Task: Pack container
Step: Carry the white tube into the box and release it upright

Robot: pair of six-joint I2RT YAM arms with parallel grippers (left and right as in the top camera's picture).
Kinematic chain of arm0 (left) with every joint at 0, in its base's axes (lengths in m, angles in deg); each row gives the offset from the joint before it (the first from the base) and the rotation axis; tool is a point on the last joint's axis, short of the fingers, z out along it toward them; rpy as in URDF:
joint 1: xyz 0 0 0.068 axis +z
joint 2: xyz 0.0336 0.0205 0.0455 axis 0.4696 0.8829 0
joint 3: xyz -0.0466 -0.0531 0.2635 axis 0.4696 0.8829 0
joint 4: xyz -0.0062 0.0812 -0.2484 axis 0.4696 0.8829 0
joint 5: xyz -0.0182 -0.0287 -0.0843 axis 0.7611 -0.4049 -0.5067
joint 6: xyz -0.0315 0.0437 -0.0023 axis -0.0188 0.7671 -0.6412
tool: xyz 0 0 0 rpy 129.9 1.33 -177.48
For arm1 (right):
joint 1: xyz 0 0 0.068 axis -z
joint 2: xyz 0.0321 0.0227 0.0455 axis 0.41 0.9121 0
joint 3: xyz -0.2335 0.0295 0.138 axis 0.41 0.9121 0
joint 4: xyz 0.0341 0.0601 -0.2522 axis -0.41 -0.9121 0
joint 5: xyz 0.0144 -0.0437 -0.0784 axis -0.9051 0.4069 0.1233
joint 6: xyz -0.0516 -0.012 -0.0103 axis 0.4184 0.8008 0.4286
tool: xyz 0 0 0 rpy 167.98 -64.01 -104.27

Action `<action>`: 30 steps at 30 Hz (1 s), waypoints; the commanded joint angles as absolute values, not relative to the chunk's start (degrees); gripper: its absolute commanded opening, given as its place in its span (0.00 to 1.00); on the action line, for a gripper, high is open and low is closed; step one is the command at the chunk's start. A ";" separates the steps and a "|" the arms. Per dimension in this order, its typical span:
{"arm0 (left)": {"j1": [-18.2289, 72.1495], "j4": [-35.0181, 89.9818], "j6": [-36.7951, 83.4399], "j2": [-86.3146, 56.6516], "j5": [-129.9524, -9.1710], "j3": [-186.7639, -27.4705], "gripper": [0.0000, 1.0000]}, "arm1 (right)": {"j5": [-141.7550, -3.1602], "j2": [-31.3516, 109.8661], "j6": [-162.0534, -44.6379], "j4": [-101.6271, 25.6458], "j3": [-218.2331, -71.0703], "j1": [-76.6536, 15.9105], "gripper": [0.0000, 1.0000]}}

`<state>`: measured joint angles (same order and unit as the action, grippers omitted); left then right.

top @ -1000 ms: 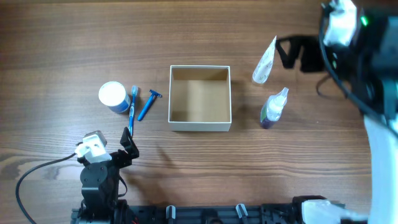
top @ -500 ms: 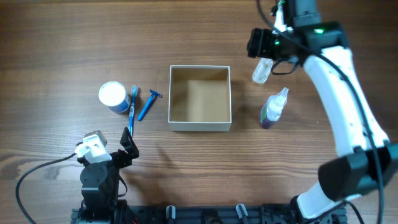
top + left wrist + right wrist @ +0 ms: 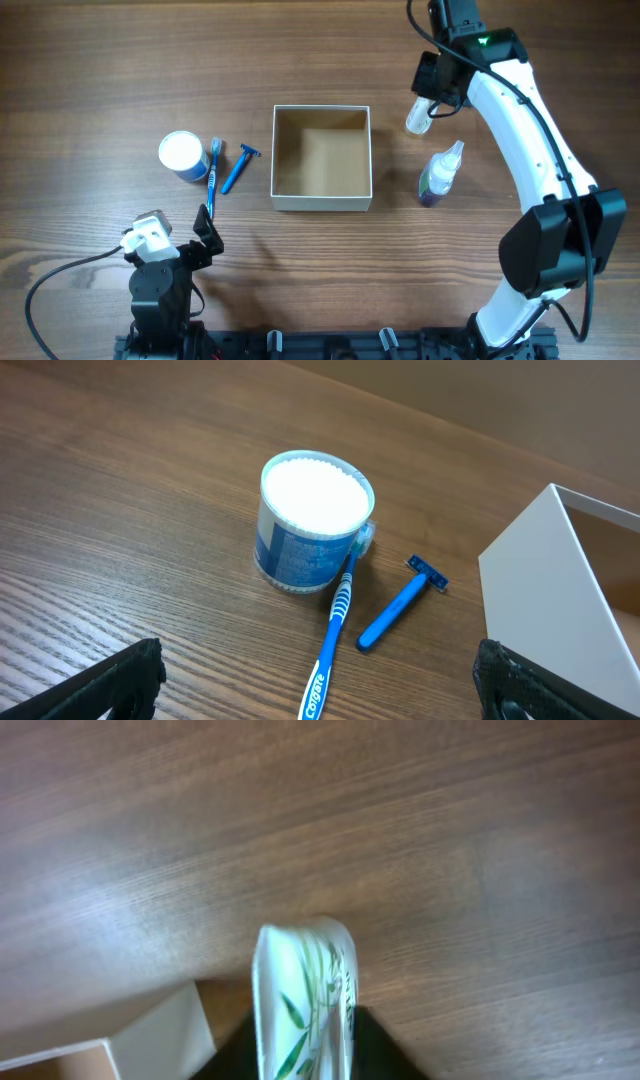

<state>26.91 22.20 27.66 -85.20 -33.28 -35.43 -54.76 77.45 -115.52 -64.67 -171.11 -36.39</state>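
I'm seeing a brown wood-grain table (image 3: 90, 60) filling every view, its grain running left to right under the overhead camera, soft even light lying across it, a paler sheen showing far off in my left wrist view

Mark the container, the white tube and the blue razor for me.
container (image 3: 320, 203), overhead view, front white wall.
white tube (image 3: 303, 1005), right wrist view, leaf-printed body.
blue razor (image 3: 393, 618), left wrist view, middle of the handle.
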 commanded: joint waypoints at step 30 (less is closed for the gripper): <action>27.06 22.12 27.57 -85.62 -33.54 -35.30 1.00 | -58.46 61.50 -113.66 -69.15 -174.15 -58.71 0.04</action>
